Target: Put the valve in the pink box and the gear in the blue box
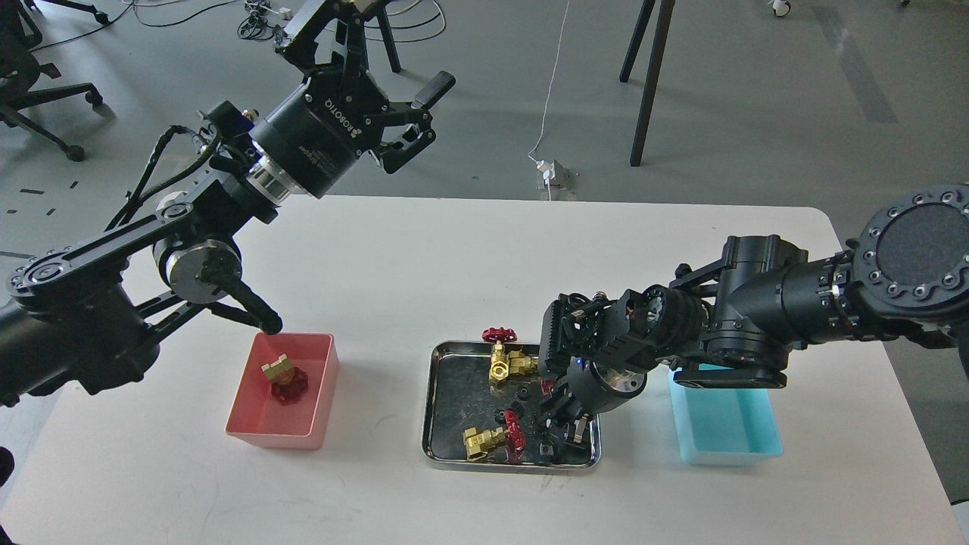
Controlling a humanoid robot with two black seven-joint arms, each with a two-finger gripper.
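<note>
On the table [424,257] a tray [435,409] sits at the middle, the pink box [318,393] at its 9 o'clock, well apart, and the blue box [730,439] at its 3 o'clock, near. One valve [284,377] lies in the pink box. In the tray, a second valve [506,356] lies toward 12 o'clock, a third valve [492,440] toward 6 o'clock. The right tool [564,428] hangs over the tray's 4 o'clock corner. The left tool [412,113] is raised beyond the table's far edge, at 11 o'clock.
</note>
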